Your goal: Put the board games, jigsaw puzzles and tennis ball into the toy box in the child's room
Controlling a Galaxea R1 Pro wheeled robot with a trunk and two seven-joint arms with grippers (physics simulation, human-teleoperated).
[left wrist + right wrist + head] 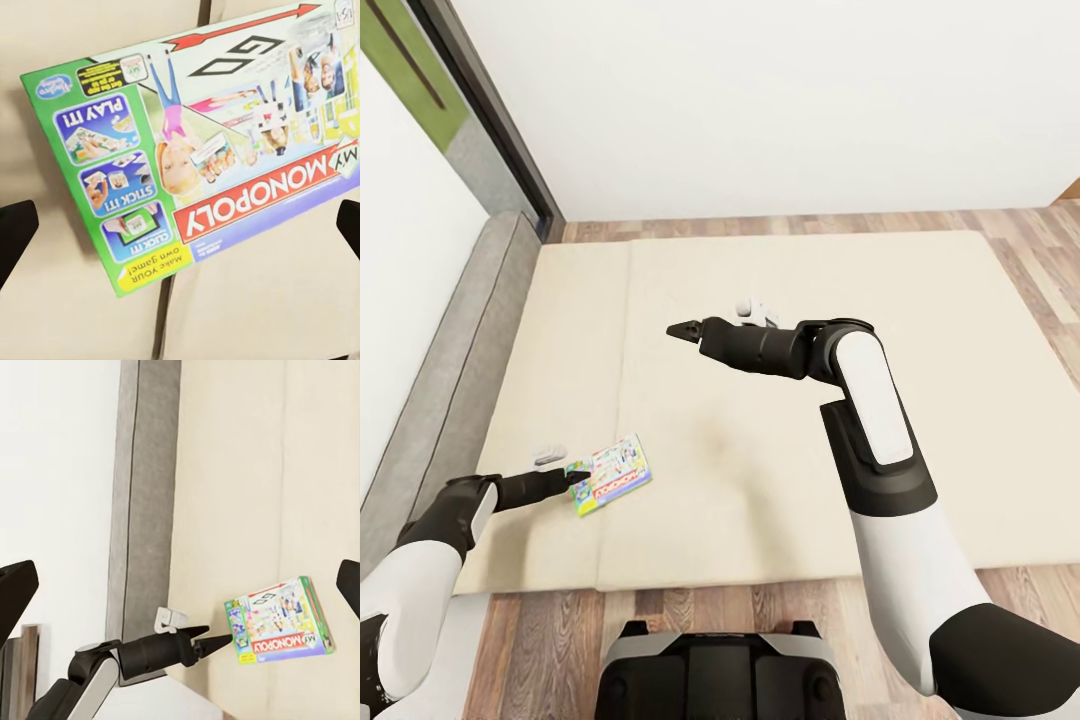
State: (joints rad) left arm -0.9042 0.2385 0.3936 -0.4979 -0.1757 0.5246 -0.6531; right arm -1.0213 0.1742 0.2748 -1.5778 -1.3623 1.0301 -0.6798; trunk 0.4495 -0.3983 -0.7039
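- Fingers first: left gripper (574,479) has its fingertips at the near-left edge of the board game (610,474); in the left wrist view the two dark fingers (15,236) sit wide apart at either side of the frame, nothing between them yet. Spread, not clamped.
- Right gripper (682,329) hangs over the middle of the mattress, well apart from the game; its fingers (15,585) also show at the outer edges of the right wrist view, so apart and empty.
- Bed (780,300): plain beige mattress, grey headboard (455,370) along the robot's left, wood floor (1020,225) beyond and in front.
- Left arm (142,654) reaches low across the left part of the mattress, toward the game.
- Board game lies flat on the bed, near the front-left corner, printed face up, green border, red "Monopoly" band. A mattress seam (176,315) passes under it.
- Progress, as judged: early. This game is not yet gripped or lifted. Other toys, table and toy box are out of sight, so their status cannot be told. Left to do here: close on the box edge, lift, carry to the toy box.
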